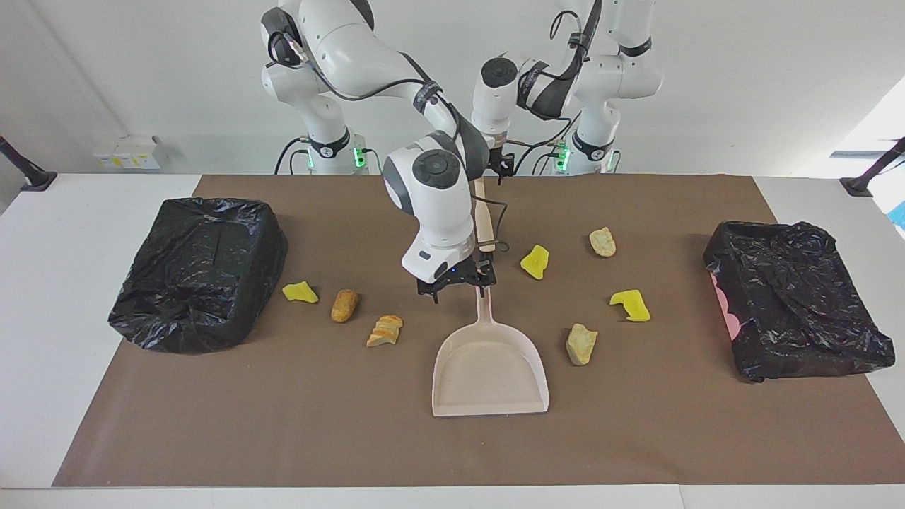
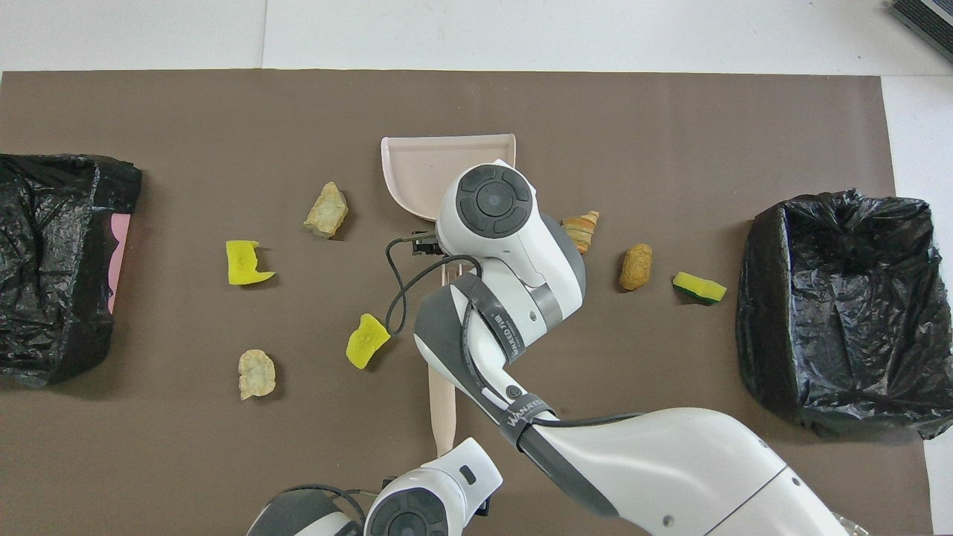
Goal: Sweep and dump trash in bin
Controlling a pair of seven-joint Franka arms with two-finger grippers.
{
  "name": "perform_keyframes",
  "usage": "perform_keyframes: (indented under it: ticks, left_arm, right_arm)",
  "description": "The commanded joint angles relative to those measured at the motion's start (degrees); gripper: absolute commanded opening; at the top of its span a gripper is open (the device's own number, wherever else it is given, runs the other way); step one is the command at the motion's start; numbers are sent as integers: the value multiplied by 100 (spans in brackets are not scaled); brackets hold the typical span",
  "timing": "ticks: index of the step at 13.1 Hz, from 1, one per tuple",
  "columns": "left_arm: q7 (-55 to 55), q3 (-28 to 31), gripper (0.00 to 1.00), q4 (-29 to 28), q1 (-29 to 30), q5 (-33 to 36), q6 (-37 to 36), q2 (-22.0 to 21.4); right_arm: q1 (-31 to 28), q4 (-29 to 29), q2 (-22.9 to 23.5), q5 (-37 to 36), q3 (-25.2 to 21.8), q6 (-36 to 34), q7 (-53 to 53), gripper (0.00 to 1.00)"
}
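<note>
White-walled room, brown mat (image 1: 212,438) on white table (image 1: 42,283): seven trash scraps (image 1: 344,305) mid-mat between black-lined bins (image 1: 198,272) at either end edge; right gripper (image 1: 456,279) over dustpan (image 1: 491,375) handle, grip indiscernible; left gripper (image 1: 498,166) waits at robots' edge, likewise indiscernible.

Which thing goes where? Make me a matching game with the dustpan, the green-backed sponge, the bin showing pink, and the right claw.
Things:
A dustpan
B green-backed sponge
C bin showing pink
D right claw

Places:
1 at the left arm's end
2 by the dustpan's handle
3 beside the black bin at the right arm's end
4 lying empty between the two bins

Pairs: A-4, B-3, C-1, D-2.
</note>
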Motion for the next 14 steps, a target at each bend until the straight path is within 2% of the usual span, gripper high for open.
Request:
perform_keyframes:
  ticks: [1, 4, 5, 6, 7, 8, 9, 11, 12, 14]
  left_arm:
    - [-22, -13, 75, -94, -10, -103, 115, 0]
    - [-13, -13, 49, -103, -10, -103, 88, 9]
    - [-13, -13, 37, -94, -10, -103, 62, 9]
    - [13, -13, 26, -94, -10, -103, 53, 9]
    - [22, -4, 15, -85, -10, -103, 45, 9]
    - [-4, -4, 8, -68, -10, -103, 18, 9]
    - [-4, 5, 3, -50, -10, -103, 9, 9]
    - [57, 31, 0, -6, 7, -86, -17, -17]
    - [58, 40, 0, 11, 16, -68, -95, -61]
    - [66, 162, 0, 38, 51, -7, -297, -149]
  right_arm:
    - [-25, 122, 60, -168, 16, 131, 172, 57]
    - [1, -28, 51, -168, 16, 282, 163, 27]
    - [-7, -36, 60, -159, 16, 290, 163, 21]
    - [-7, -115, 51, -168, 16, 317, 163, 21]
    - [-7, -133, 51, -168, 16, 317, 154, 27]
    - [-7, -133, 51, -168, 16, 317, 154, 54]
    - [-7, -133, 51, -168, 16, 317, 154, 68]
    - [1, -151, 51, -168, 16, 317, 163, 67]
    - [1, -186, 42, -159, 16, 317, 163, 60]
    - [-7, -238, 7, -159, 16, 264, 154, 7]
